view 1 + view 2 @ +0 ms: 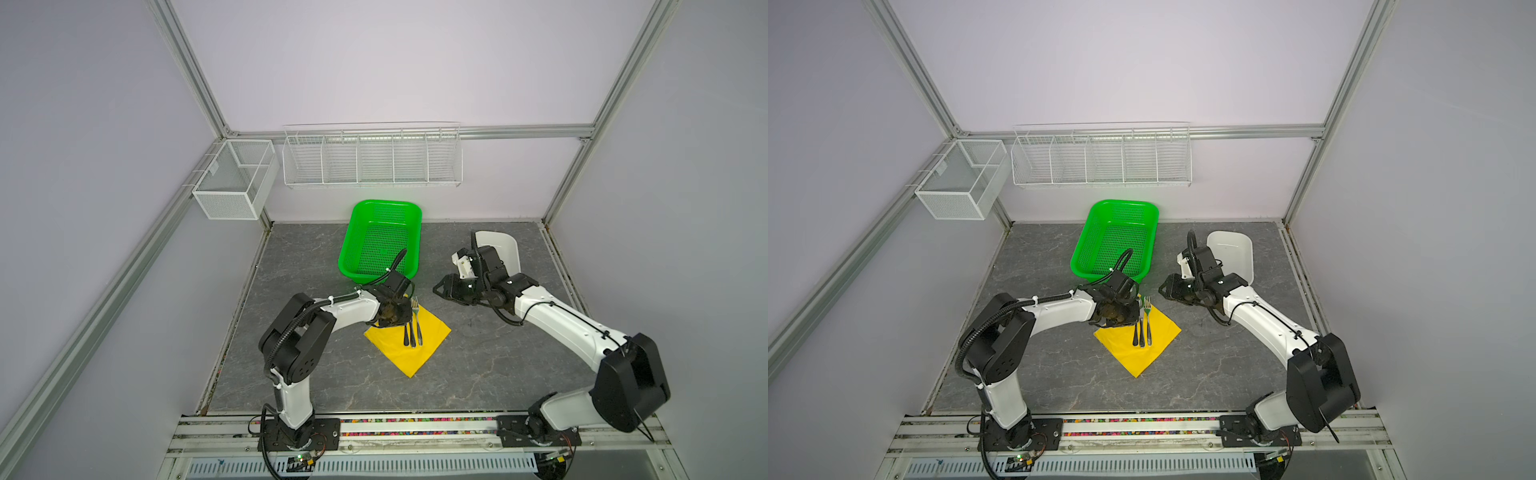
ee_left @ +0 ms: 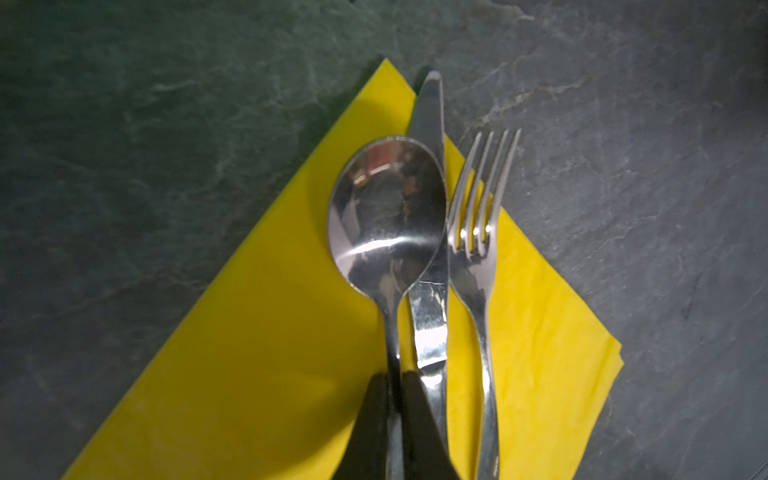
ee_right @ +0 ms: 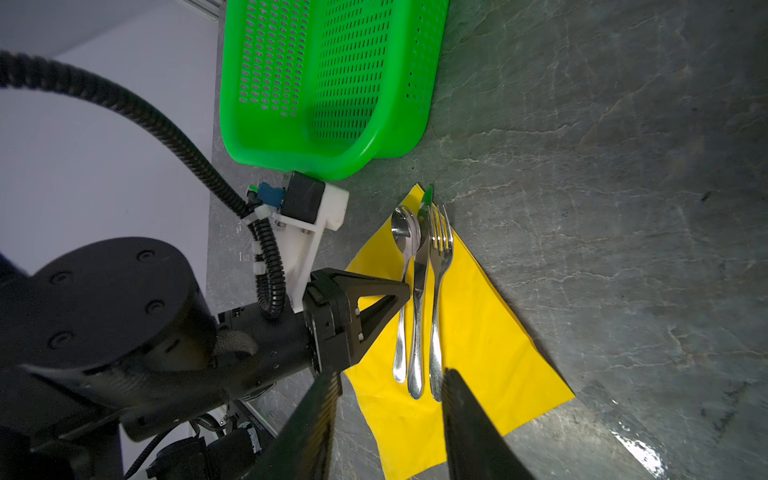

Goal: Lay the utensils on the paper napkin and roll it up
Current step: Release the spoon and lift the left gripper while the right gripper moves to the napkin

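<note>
The yellow paper napkin [image 1: 434,334] [image 1: 1165,332] [image 2: 270,353] [image 3: 490,353] lies flat on the grey tabletop like a diamond. On it, side by side, lie the spoon [image 2: 386,216] [image 3: 405,232], the knife [image 2: 430,116] [image 3: 419,291] and the fork [image 2: 478,249] [image 3: 440,249] [image 1: 417,320]. The knife tip and fork tines reach past the napkin's far corner. My left gripper [image 1: 407,316] [image 1: 1138,316] [image 2: 395,376] is shut on the spoon's handle, low over the napkin. My right gripper [image 1: 436,288] [image 1: 1161,288] [image 3: 392,374] hovers open and empty, to the right of the napkin.
A green perforated basket [image 1: 353,232] [image 1: 1084,241] [image 3: 249,124] stands just behind the napkin. Behind the right arm sits a white dish [image 1: 509,249] [image 1: 1241,249]. White wire racks [image 1: 372,160] hang on the back wall above the table.
</note>
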